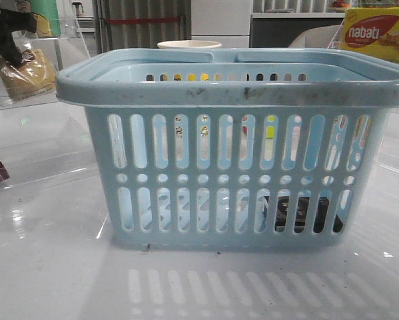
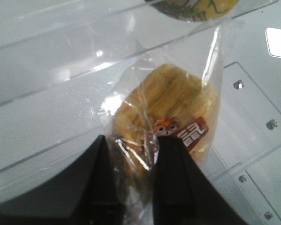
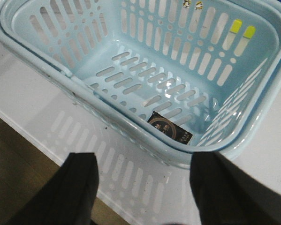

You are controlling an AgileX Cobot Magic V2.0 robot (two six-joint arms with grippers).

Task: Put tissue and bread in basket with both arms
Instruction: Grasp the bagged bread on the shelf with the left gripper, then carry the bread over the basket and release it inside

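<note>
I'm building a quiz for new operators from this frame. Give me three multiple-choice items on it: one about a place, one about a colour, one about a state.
1. Where is the tissue?
A. On the basket floor
B. On the table beside the basket
C. In the right pincer

2. What colour is the basket?
A. Yellow
B. Light blue
C. Dark brown

3. What is the left pincer doing?
A. Open with nothing between its fingers
B. Shut on the tissue
C. Shut on the bread

Answers:
1. A, since the right wrist view shows the black packet lying on the slotted floor near a corner.
2. B, since its walls and rim are pale blue in the front view.
3. C, since the left wrist view shows the clear wrapper pinched between the two black fingers. The right pincer is open, above the basket's near rim.
</note>
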